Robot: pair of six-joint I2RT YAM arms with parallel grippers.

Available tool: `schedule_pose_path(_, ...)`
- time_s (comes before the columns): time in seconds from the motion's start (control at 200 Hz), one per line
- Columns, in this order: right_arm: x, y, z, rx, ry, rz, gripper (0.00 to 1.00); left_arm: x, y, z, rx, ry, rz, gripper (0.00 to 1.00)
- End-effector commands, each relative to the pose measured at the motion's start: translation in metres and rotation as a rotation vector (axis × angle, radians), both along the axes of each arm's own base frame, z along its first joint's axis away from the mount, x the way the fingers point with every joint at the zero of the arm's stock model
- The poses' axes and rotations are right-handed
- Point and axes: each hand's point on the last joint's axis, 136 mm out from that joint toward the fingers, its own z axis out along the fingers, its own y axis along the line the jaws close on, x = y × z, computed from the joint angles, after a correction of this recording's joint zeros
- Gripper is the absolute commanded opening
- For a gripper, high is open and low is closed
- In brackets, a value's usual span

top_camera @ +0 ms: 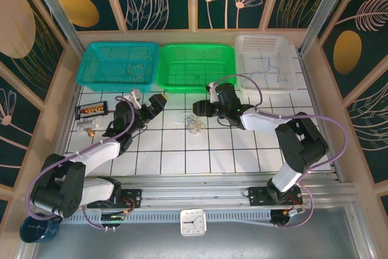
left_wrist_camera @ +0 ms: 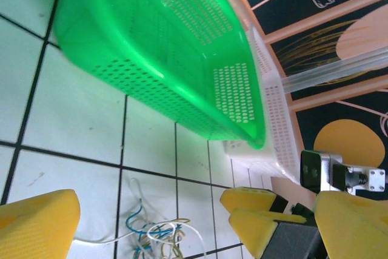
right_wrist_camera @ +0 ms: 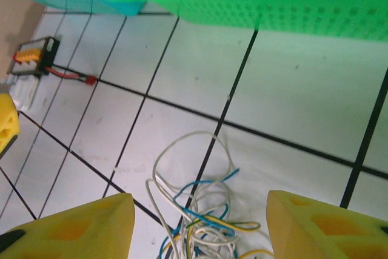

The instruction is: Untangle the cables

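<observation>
progress: early | cables (top_camera: pixel 193 124): 1 tangled clump just in front of green basket (top_camera: pixel 194 85) | done: possibly a few strands in white basket (top_camera: pixel 257 43) beside it, too thin to confirm | left gripper (top_camera: pixel 156 104): jaws wide apart, empty | right gripper (top_camera: pixel 200 108): jaws apart above clump, gripping nothing | left: separate blue, yellow, white strands

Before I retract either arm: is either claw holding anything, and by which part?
Nothing is held. Both the left claw and the right claw stand open; the cables lie loose on the table.
</observation>
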Motion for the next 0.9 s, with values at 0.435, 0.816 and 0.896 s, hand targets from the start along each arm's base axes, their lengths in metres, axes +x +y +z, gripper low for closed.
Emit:
schedule_pose_path(0.435,-0.019,0.028,-0.032,-0.017,0.041,0.097,0.55,0.006,-0.004,0.023,-0.046,-0.075,0.0,0.99)
schedule_pose_path(0.816,-0.027,0.025,0.003,0.026,-0.004,0.113,0.0,0.006,-0.007,0.019,-0.042,-0.067,-0.017,0.99)
schedule_pose_path(0.896,-0.031,0.023,0.016,0.044,-0.025,0.119,0.0,0.007,-0.008,0.018,-0.042,-0.064,-0.024,0.99)
